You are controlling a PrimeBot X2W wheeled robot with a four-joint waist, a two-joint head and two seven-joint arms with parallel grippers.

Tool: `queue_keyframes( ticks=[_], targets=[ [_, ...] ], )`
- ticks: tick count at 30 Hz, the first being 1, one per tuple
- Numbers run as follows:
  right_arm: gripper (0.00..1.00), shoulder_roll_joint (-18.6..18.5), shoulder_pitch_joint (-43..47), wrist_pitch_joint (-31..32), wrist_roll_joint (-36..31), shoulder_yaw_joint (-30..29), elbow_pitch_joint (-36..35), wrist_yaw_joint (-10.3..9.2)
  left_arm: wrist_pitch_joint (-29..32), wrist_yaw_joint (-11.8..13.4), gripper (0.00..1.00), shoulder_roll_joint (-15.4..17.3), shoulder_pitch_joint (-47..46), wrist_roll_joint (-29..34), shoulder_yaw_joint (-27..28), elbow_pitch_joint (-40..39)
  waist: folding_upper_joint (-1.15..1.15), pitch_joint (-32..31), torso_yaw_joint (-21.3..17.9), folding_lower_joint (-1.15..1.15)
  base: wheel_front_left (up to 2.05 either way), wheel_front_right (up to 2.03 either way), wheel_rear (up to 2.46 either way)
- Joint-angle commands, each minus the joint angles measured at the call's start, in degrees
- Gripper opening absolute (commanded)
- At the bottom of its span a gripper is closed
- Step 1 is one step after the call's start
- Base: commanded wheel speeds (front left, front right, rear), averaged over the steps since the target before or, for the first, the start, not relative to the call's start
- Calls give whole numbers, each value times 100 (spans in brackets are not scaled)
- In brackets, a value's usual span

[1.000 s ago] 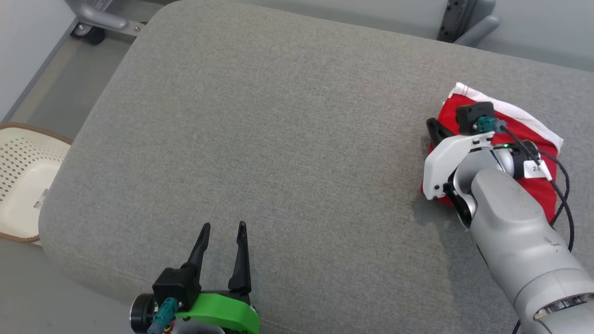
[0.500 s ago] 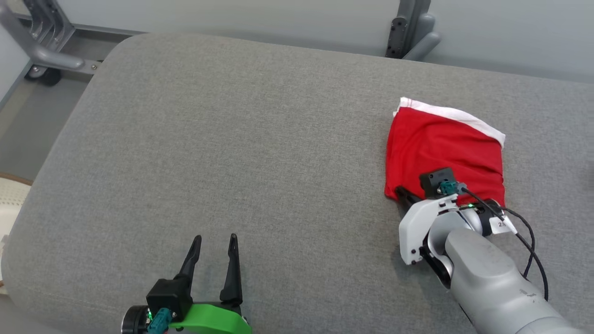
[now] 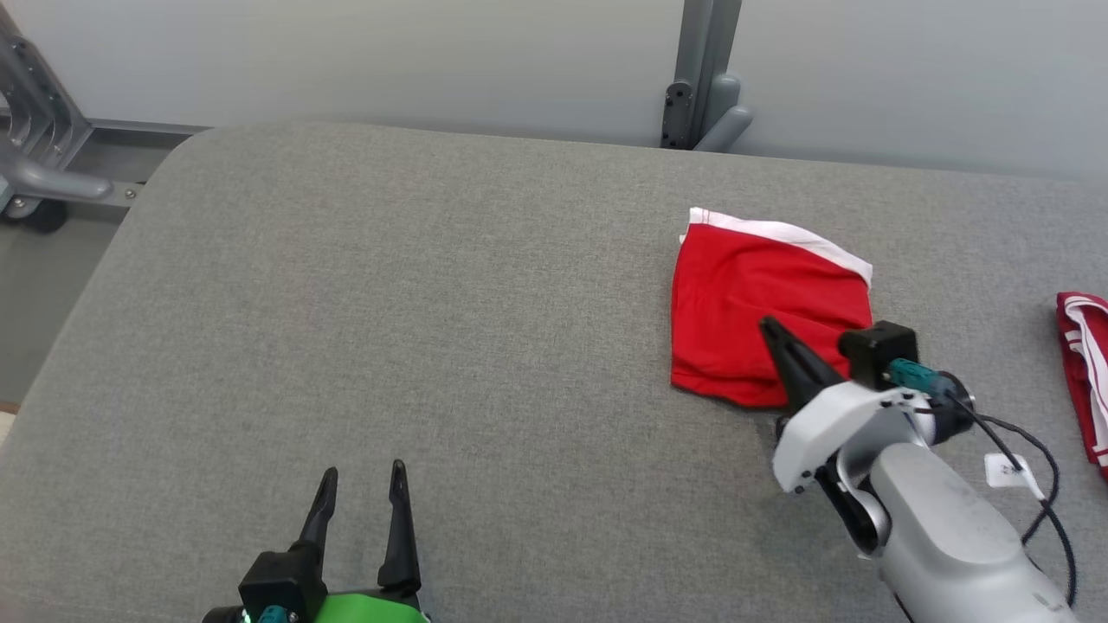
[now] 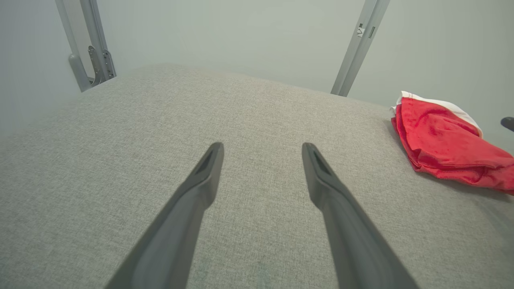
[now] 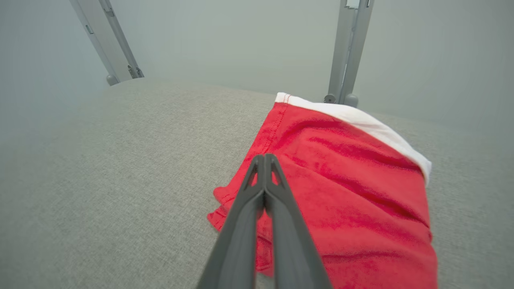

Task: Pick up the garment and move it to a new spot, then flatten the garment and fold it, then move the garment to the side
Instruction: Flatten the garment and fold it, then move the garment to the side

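Folded and laid flat, the red garment (image 3: 753,294) rests on the grey cushion (image 3: 415,311) to my right, closer to the far edge than to me. It forms a rough square of several layers. Its white waistband runs along the far side and slopes nearer toward the right. The left edge is straight and stitched. At the near left corner the layered hems show, slightly uneven. Soft creases cross the top layer. It looks like a pair of shorts, though I cannot be sure.
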Motion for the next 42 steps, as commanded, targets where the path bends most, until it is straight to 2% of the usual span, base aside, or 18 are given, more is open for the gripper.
queue_keyframes(
  ticks=[1, 2, 5, 6, 7, 11, 17, 26, 36, 42],
  targets=[
    [0, -108, 296, -19, -159, -183, -258, -7, -15, 5, 100, 9, 89, 52, 46, -33, 61, -69, -80, 0, 0, 0, 0],
    [0, -151, 516, -17, -272, -399, -564, -7, -14, -11, 100, 9, 119, 80, 90, -43, 61, -85, -103, 0, 0, 0, 0],
    [54, -172, 1261, -19, -626, -1113, -1518, -7, -15, -85, 100, 10, 172, 204, 191, -44, 61, -130, -149, 0, 0, 0, 0],
    [85, -147, 1530, -19, -746, -1358, -1827, -7, -15, -110, 100, 10, 182, 236, 235, -40, 61, -142, -166, 0, 0, 0, 0],
    [100, -117, 1802, -19, -857, -1577, -2100, -7, -14, -132, 100, 10, 188, 263, 291, -42, 61, -160, -192, 0, 0, 0, 0],
    [100, 10, 2689, -20, -1265, -2236, -2984, -7, -15, -215, 100, 9, 192, 353, 436, -59, 61, -193, -323, 0, 0, 0, 0],
    [100, 148, 3478, -20, -1562, -2779, -3675, -7, -15, -336, 100, 10, 249, 528, 587, -62, 61, -278, -543, 0, 0, 0, 0],
    [100, 63, 3902, -21, -1463, -2900, -3795, -7, -15, -538, 100, 10, 475, 831, 812, -121, 61, -406, -804, 0, 0, 0, 0],
    [100, 197, 3879, -21, -1568, -3192, -3744, -7, -15, -746, 100, 10, 491, 869, 716, -107, 61, -379, -839, 0, 0, 0, 0],
    [100, 207, 3807, -21, -1573, -3241, -3713, -7, -15, -782, 100, 10, 462, 905, 693, -61, 61, -374, -834, 0, 0, 0, 0]
  ],
)
